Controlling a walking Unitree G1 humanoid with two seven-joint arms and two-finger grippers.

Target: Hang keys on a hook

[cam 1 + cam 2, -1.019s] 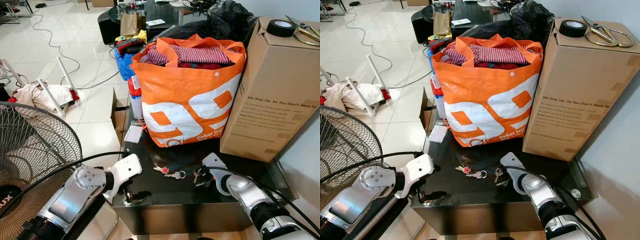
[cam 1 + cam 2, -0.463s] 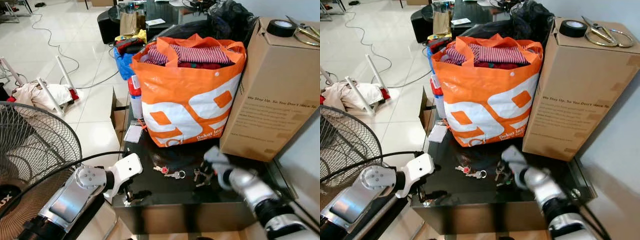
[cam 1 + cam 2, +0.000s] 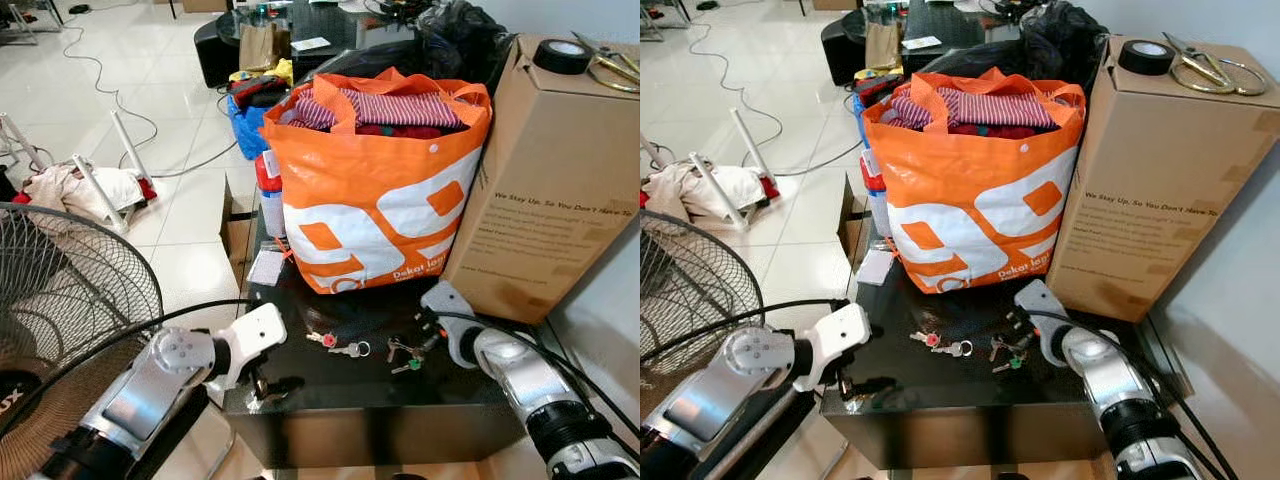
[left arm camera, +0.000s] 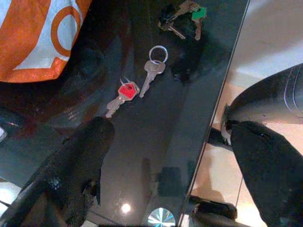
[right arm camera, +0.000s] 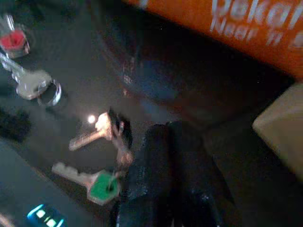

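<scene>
A standing fan (image 3: 60, 300) occupies the far left, beside the dark glass table (image 3: 330, 385). The left pincer (image 4: 165, 161) sits at the table's near left edge, its two black fingers (image 4: 75, 170) spread wide with nothing between them; one finger rests over the glass, the other hangs past the edge. Just ahead of it on the glass lie a red-capped key (image 4: 124, 92) and a plain silver key on a ring (image 4: 152, 71), touching end to end. A little further right lies the bunch of keys with a green tag (image 3: 405, 355). The right pincer (image 5: 170, 189) is just beside this bunch, its fingers pressed together and gripping nothing; the keys lie flat on the table, free of it. Behind stands an orange and white bag (image 3: 375, 190) stuffed with clothes, and to its right a tall cardboard box (image 3: 550, 180) carrying a roll of black tape (image 3: 562, 55) and scissors (image 3: 610, 65).
</scene>
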